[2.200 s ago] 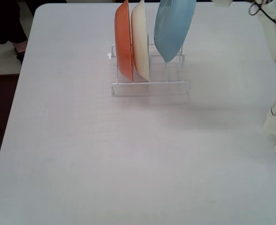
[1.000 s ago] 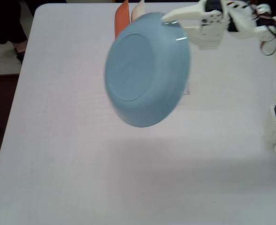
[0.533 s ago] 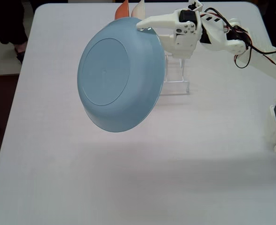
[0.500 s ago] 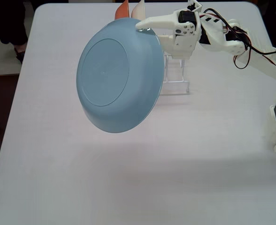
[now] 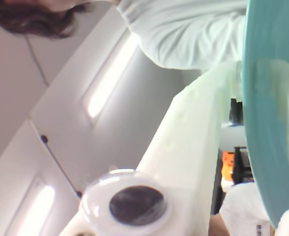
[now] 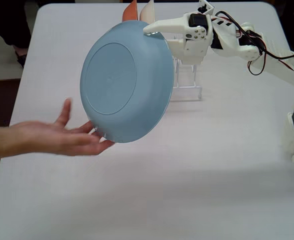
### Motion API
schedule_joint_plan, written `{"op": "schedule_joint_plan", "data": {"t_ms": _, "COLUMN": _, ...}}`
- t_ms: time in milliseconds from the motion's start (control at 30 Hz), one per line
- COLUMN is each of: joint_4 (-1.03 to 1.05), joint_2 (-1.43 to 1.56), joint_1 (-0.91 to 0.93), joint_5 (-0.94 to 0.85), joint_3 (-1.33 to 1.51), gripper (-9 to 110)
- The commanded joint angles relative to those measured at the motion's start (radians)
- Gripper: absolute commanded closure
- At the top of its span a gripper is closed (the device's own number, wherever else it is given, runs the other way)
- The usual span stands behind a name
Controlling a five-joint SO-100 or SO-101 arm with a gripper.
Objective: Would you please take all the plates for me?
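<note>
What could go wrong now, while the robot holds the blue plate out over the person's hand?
1. The gripper pinches the light blue plate only at its top rim, so the plate might swing or slip.
2. The open hand touches only the plate's lower edge; released now, it might tip onto the table.

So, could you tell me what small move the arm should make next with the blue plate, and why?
Probably open the pincer and let go. It grips the light blue plate by its upper rim, and the person's open hand already sits under the plate's lower edge, apparently touching it. The orange plate and cream plate behind seem to wait in the rack.
</note>
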Motion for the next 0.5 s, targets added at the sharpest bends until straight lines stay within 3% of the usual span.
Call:
{"op": "schedule_joint_plan", "data": {"t_ms": 0, "joint_4": -0.038, "joint_2": 0.026, "joint_1": -0.011, "joint_5": -0.002, "joint_3": -0.011, "gripper": 102}}
{"op": "schedule_joint_plan", "data": {"t_ms": 233, "joint_4": -0.038, "joint_2": 0.026, "joint_1": -0.011, "joint_5": -0.021, "joint_3": 0.008, "gripper": 101}}
{"op": "schedule_joint_plan", "data": {"t_ms": 467, "joint_4": 0.075, "joint_2": 0.038, "joint_1": 0.009, "joint_5": -0.155, "joint_3": 0.008, "gripper": 59}}
